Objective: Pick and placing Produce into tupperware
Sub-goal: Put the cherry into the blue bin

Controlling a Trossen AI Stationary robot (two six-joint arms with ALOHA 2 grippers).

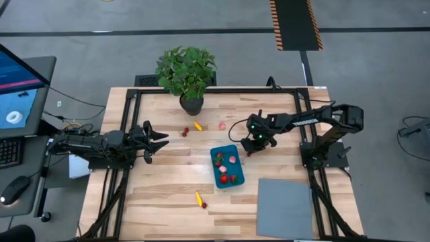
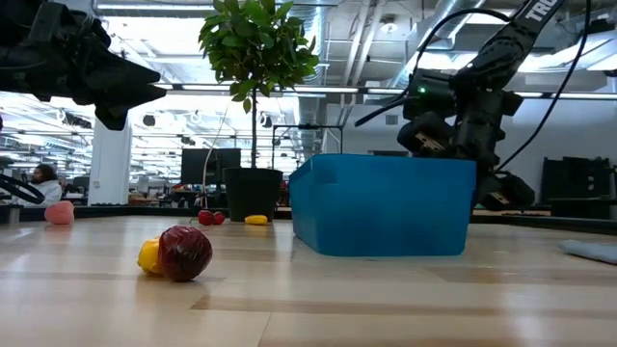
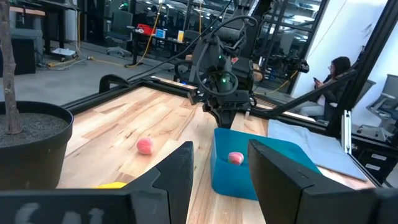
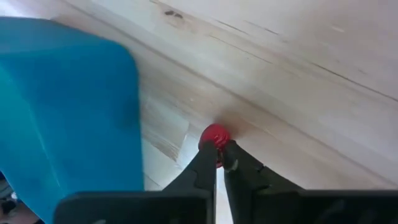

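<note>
While the right gripper (image 4: 219, 163) pinches one red piece (image 4: 215, 135) beside the tupperware (image 1: 227, 181), several pieces lie inside, five on the table (image 1: 168, 202); the left gripper (image 1: 156, 142) hovers wide.

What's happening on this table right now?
The right gripper is down on the table beside the blue tub, its fingers nearly closed around a small red piece. The tub already holds several pieces. The left gripper waits open at the table's left. Other pieces lie near the potted plant.
</note>
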